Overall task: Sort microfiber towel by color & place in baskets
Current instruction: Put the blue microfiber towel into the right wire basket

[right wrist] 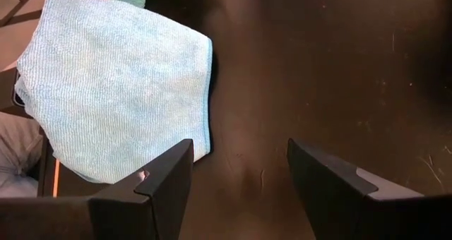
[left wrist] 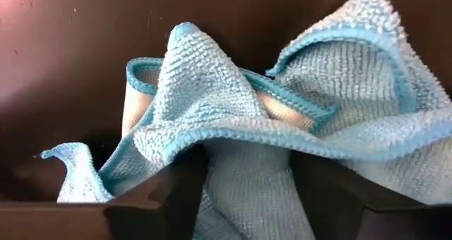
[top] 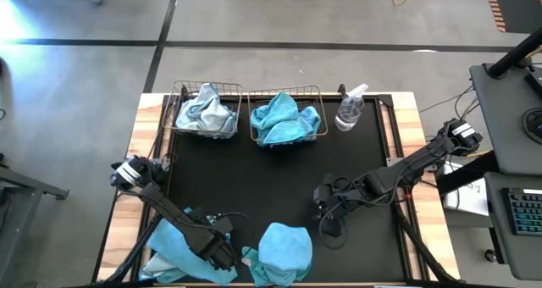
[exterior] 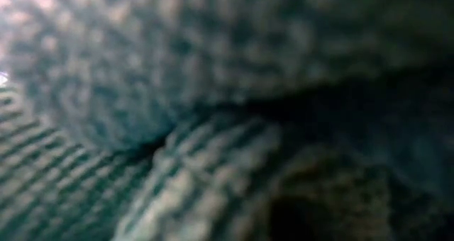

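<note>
A turquoise towel [top: 284,252] lies bunched on the black mat at the near edge; it also shows in the right wrist view [right wrist: 120,85]. A second turquoise towel [top: 169,252] lies at the near left, under my left arm. My left gripper [top: 241,256] is open between them, its fingers on either side of a bunched towel fold [left wrist: 247,190]. My right gripper [top: 326,210] is open and empty above the mat, right of the middle. The far left basket [top: 179,97] holds a pale grey-blue towel [top: 205,112]. The far right basket [top: 318,95] holds a turquoise towel [top: 284,119]. My left gripper has its open fingers [left wrist: 180,198] on either side of a bunched fold of the turquoise towel [left wrist: 247,198]; the cloth fills the gap between them. The fingers point down, low over the table. The towel lies slack on the mat.
A clear spray bottle [top: 349,110] stands just right of the baskets. The black mat [top: 279,178] is bare between the baskets and the grippers. A cloth close against the lens [exterior: 213,113] fills the low view. A desk with a keyboard [top: 525,212] stands right of the table.
</note>
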Controlling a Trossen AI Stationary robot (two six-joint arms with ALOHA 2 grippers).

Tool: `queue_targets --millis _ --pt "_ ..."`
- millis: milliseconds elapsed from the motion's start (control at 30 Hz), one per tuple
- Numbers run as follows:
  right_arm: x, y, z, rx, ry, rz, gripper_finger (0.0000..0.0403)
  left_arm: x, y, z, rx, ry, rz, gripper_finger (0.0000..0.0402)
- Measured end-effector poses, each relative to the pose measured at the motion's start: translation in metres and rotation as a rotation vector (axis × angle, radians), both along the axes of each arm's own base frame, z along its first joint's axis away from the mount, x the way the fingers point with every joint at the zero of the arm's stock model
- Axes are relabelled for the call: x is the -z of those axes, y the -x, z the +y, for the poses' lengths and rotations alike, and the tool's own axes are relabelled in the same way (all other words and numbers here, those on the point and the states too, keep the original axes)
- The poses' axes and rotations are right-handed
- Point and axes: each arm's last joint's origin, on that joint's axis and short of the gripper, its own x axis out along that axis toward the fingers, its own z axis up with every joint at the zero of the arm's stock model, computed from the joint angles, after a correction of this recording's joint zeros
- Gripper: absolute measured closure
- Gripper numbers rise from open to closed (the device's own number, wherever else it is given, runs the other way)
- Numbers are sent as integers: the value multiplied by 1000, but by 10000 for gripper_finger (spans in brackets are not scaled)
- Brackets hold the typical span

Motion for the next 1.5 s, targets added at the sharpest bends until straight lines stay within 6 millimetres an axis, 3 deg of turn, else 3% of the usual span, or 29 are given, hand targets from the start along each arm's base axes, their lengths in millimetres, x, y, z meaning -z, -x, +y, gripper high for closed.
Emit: queue_targets --millis 333,567,867,1200,1367,1500 --pt "0 0 -1 15 17 -8 179 0 1 -1 -16 35 35 388" --pt "0 0 -1 17 19 -8 179 -5 -1 -1 -13 67 70 397" --pt "0 -1 -2 42 61 -26 179 -45 -18 2 45 -14 3 400" --pt "0 -2 -5 64 172 -63 179 -110 -33 15 78 -313 -209 401" --pt "-1 -2 -8 116 256 -95 179 -134 -45 23 128 -491 -435 401" --pt "-2 -3 -9 141 290 -108 179 -144 -55 34 191 -635 -519 401"
